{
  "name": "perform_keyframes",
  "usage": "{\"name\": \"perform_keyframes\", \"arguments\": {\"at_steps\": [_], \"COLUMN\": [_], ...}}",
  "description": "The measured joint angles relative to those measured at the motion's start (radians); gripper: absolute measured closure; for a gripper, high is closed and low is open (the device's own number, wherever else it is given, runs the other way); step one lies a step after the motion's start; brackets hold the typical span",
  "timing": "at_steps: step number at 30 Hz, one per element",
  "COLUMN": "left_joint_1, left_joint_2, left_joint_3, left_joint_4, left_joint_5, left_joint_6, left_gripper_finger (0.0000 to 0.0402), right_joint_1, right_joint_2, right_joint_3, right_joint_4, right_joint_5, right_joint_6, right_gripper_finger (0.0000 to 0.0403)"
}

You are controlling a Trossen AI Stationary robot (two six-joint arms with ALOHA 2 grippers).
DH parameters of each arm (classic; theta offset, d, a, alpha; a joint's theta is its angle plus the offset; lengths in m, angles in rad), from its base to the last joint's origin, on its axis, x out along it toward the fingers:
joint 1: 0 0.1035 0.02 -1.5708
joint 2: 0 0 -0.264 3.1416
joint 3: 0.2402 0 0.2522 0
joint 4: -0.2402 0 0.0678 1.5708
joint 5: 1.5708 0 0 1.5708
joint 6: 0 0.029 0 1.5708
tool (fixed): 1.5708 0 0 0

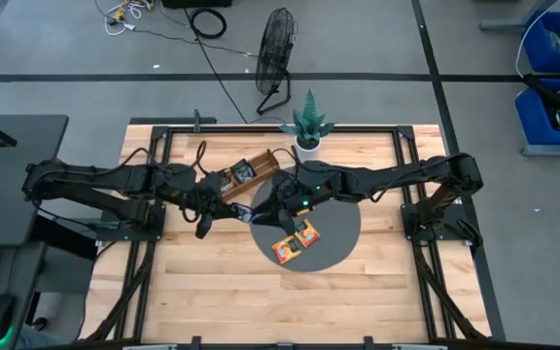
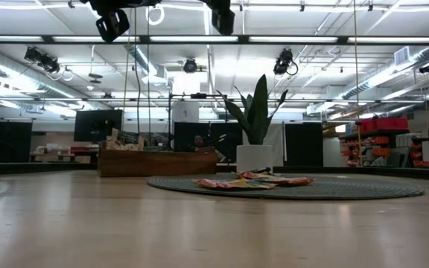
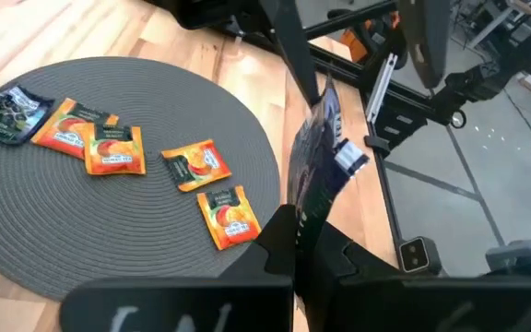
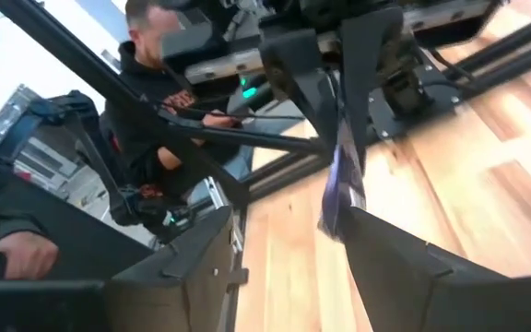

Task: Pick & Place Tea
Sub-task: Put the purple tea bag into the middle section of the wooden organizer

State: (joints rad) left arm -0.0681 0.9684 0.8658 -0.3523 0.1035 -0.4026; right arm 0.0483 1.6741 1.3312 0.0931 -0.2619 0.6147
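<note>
My left gripper (image 3: 295,244) is shut on a dark blue tea sachet (image 3: 319,166), which it holds in the air beside the round dark mat (image 3: 182,101). My right gripper (image 4: 293,221) faces it, open, with its fingers on either side of the sachet's free end (image 4: 342,184). One finger stands close to that end; I cannot tell whether it touches. In the high view the two grippers meet at the mat's left rim (image 1: 244,212). Several orange sachets (image 3: 196,164) and one dark sachet (image 3: 7,111) lie flat on the mat. My left gripper pinches the dark sachet by its near end (image 3: 304,217) between its two fingers. The sachet sticks out past the fingertips toward my right gripper. It is lifted clear of the table and the mat.
The long wooden tray (image 1: 251,173) lies just beyond the grippers, with a potted plant (image 1: 307,126) to its right at the table's far edge. A person (image 4: 155,92) sits beyond the table. Bare wood lies in front of the mat.
</note>
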Motion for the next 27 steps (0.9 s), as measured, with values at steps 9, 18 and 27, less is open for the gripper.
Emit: {"name": "perform_keyframes", "arguments": {"at_steps": [9, 18, 27], "left_joint_1": [0.000, 0.000, -0.001], "left_joint_2": [0.015, 0.077, 0.083], "left_joint_3": [0.001, 0.000, 0.001], "left_joint_4": [0.044, 0.091, 0.147], "left_joint_5": [-0.014, -0.009, 0.005], "left_joint_6": [0.004, 0.006, 0.006], "left_gripper_finger": [0.0399, 0.0399, 0.0399], "right_joint_1": [0.000, -0.002, -0.001], "right_joint_2": [0.005, 0.005, 0.005], "right_joint_3": [0.000, 0.000, 0.000], "right_joint_4": [0.024, 0.017, -0.024], "right_joint_5": [0.018, 0.040, 0.035], "right_joint_6": [0.014, 0.002, -0.016], "right_gripper_finger": [0.0199, 0.0208, 0.0245]}}
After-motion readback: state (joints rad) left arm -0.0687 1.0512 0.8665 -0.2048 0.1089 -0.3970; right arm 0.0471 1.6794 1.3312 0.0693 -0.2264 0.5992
